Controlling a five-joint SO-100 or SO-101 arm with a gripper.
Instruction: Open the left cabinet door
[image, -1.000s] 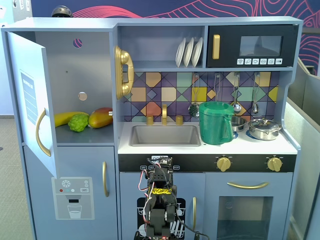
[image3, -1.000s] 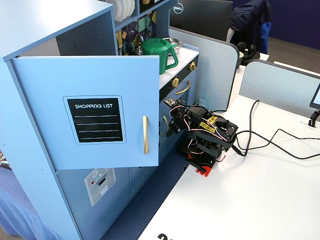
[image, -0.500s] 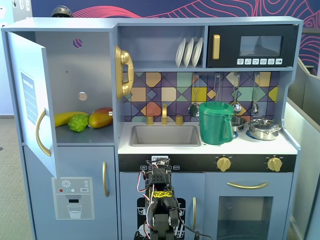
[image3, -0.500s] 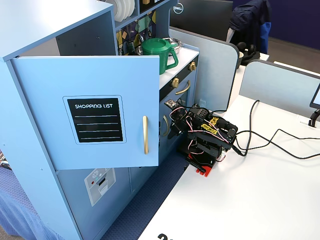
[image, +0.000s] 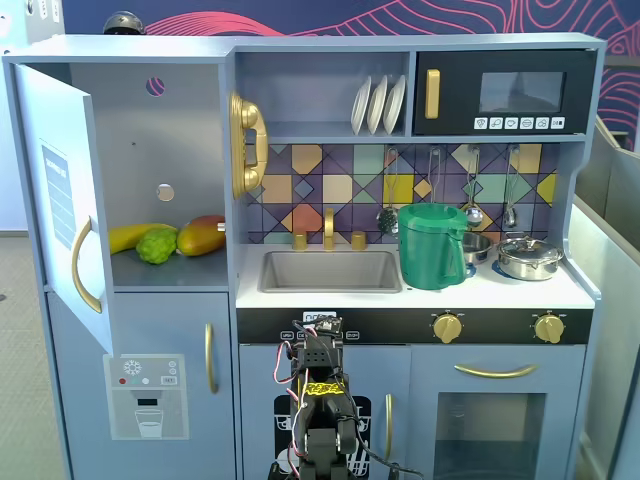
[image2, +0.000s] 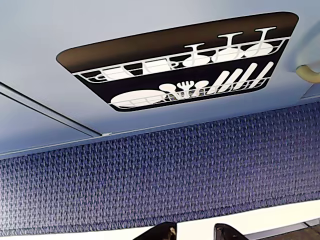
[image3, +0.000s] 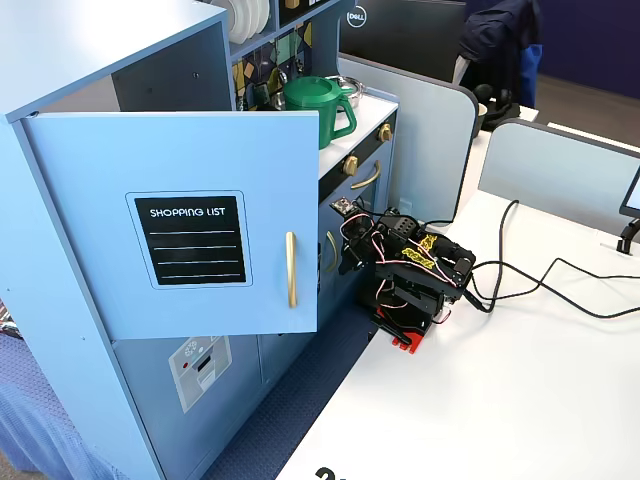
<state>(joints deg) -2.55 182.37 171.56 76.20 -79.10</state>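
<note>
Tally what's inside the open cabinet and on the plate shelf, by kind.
Banana: 1
Green fruit: 1
Mango: 1
Plates: 3
Total: 6

Only the two dark fingertips (image2: 162, 233) of the claw (image2: 192, 234) visible in the wrist view, cut by the bottom edge. Pale gold handle (image2: 307, 72) cropped at the right edge. Folded black arm's (image: 318, 420) base cut off below. Small white microwave button icons (image: 515, 123) unreadable.
</note>
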